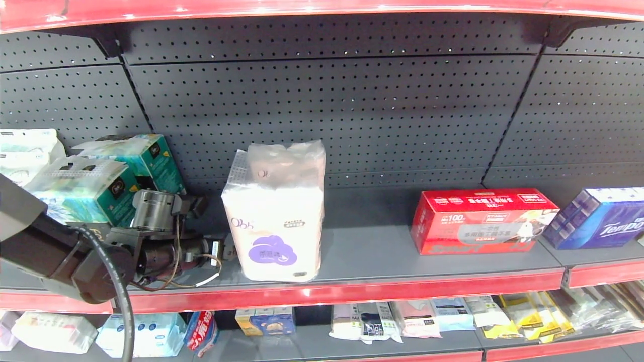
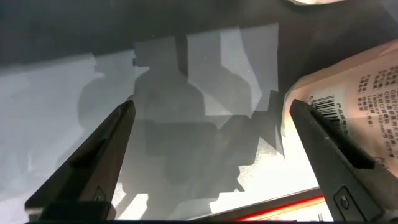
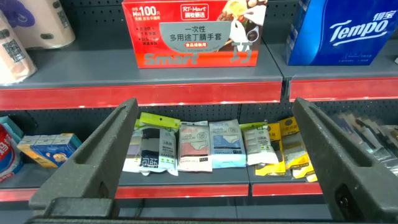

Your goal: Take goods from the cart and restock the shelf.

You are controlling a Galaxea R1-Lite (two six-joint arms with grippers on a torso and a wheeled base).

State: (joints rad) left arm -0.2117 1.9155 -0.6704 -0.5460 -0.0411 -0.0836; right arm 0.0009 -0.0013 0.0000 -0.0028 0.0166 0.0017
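A white toilet-paper pack (image 1: 274, 216) with a purple label stands upright on the grey shelf (image 1: 382, 241), near its red front edge. My left gripper (image 1: 225, 250) rests low on the shelf just left of the pack. In the left wrist view the left gripper (image 2: 211, 109) is open over bare shelf, with the pack (image 2: 364, 93) just outside one finger. My right gripper (image 3: 214, 102) is open and holds nothing; it faces the shelf front, where the pack (image 3: 15, 46) shows at one edge.
Green tissue boxes (image 1: 100, 186) are stacked at the shelf's left behind my left arm. A red box (image 1: 480, 221) (image 3: 196, 31) and a blue tissue pack (image 1: 604, 216) (image 3: 339, 31) sit to the right. Bare shelf lies between pack and red box. Small packets (image 1: 367, 319) (image 3: 205, 146) fill the lower shelf.
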